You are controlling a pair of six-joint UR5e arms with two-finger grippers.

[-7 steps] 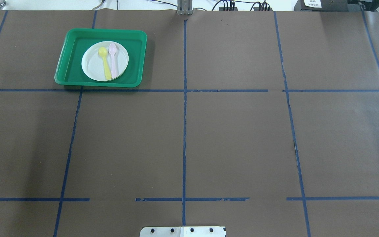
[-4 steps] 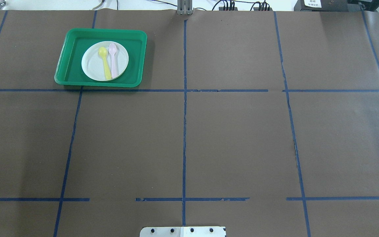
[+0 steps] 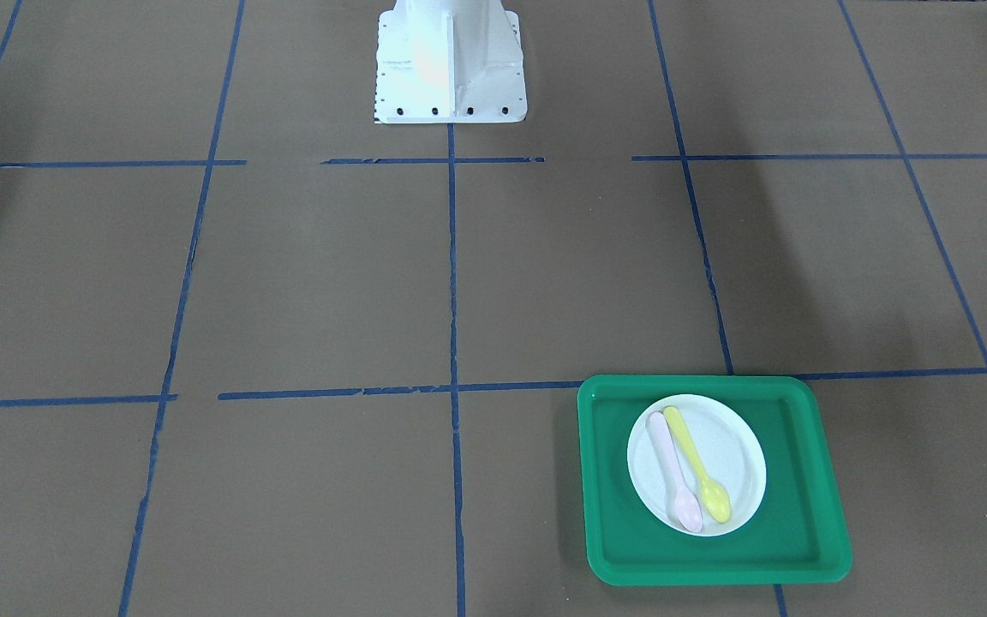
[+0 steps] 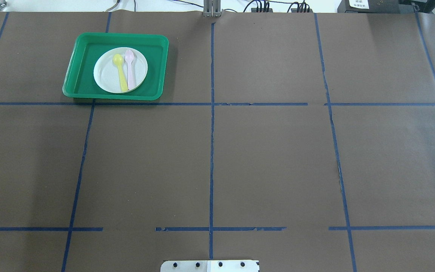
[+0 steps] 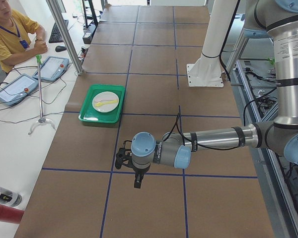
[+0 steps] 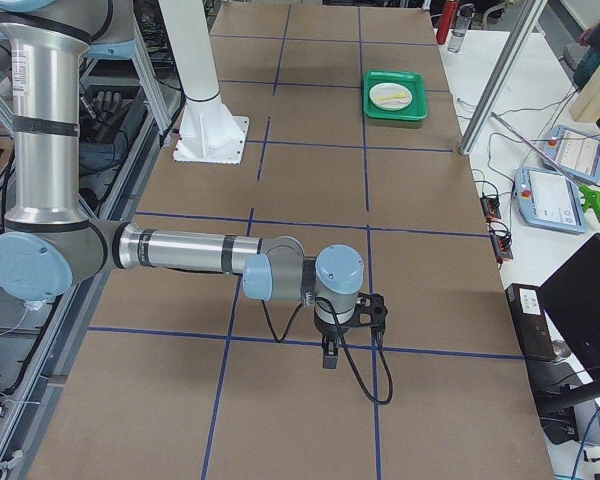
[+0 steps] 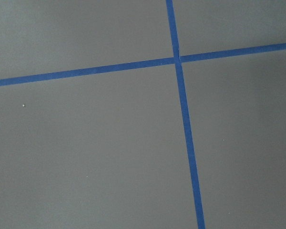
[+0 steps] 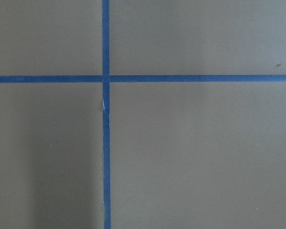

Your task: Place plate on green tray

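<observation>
The small white plate (image 4: 106, 77) lies inside the green tray (image 4: 119, 35) at the table's far left. A yellow spoon (image 4: 119, 71) and a pink spoon (image 4: 130, 68) lie on the plate. The front-facing view shows the plate (image 3: 733, 454) in the tray (image 3: 609, 480) too. My left gripper (image 5: 137, 181) shows only in the exterior left view, hanging well above the table far from the tray (image 5: 89, 117). My right gripper (image 6: 329, 356) shows only in the exterior right view, at the other end. I cannot tell whether either is open or shut. Both wrist views show only brown paper and blue tape.
The robot's white base (image 3: 449, 60) stands at the table's near middle edge. A person in a yellow shirt (image 5: 10, 34) sits beyond the far edge beside control tablets (image 5: 12, 89). A metal stand (image 5: 41, 94) rises near the tray.
</observation>
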